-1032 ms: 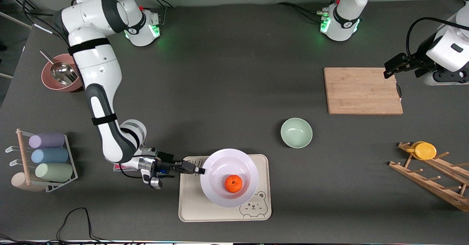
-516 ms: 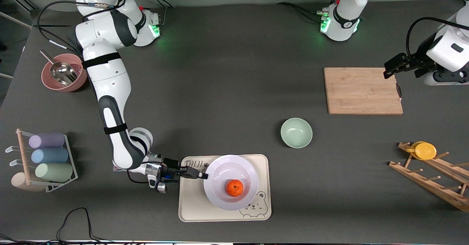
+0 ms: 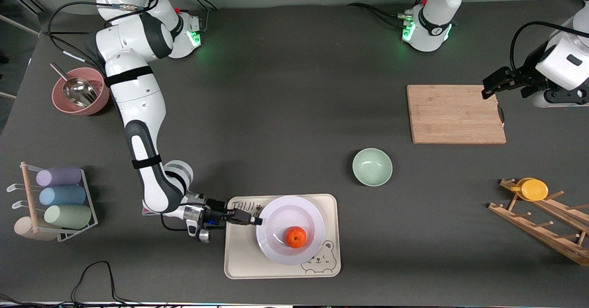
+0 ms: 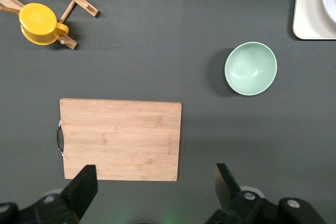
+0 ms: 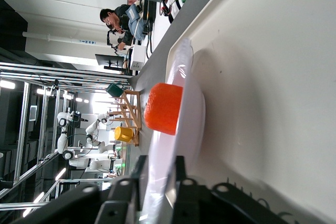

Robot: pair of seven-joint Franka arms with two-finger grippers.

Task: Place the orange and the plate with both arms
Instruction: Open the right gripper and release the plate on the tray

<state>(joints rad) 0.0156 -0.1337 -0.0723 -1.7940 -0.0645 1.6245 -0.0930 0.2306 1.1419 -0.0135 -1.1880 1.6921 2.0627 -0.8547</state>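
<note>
The pale lavender-white plate (image 3: pixel 280 246) lies on the cream bear tray (image 3: pixel 239 262) with the orange (image 3: pixel 295 237) in its centre. My right gripper (image 3: pixel 257 221) is opening at the plate's rim at the side toward the right arm's end of the table. In the right wrist view the fingers (image 5: pixel 138 174) are letting go of the plate's rim (image 5: pixel 181 77), with the orange (image 5: pixel 163 107) resting in the plate over the tray (image 5: pixel 278 72). My left gripper (image 3: pixel 489 90) is open and empty, up over the edge of the wooden cutting board (image 3: pixel 455 113); its open fingertips (image 4: pixel 84 187) frame the board (image 4: pixel 121 139).
A mint-green bowl (image 3: pixel 372 166) stands between tray and board. A wooden rack with a yellow cup (image 3: pixel 534 189) is at the left arm's end. A pink bowl with a metal scoop (image 3: pixel 78 91) and a rack of pastel cups (image 3: pixel 60 196) are at the right arm's end.
My right gripper has carried the plate with the orange lower onto the tray and a little toward the left arm's end. The left arm has not moved.
</note>
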